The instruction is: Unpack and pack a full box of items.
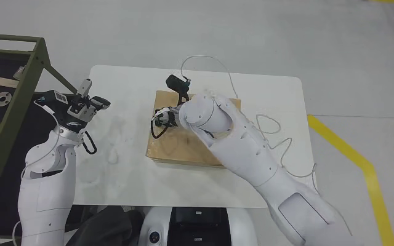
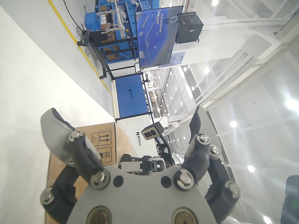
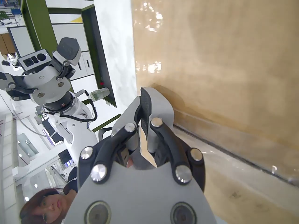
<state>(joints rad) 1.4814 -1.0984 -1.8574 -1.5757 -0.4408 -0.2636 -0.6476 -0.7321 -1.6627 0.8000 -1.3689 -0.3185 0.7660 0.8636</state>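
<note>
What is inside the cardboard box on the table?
Nothing shows: the cardboard box is closed, its taped flaps covering any contents. Over its top is the right end effector.

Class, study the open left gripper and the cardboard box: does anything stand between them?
Nothing visible: bare white table lies between the left gripper and the cardboard box. The right gripper sits over the box's left side.

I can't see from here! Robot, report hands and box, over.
Left gripper open, apart from box. Right gripper shut on tan strip over box top. Box closed, right arm across it.
</note>
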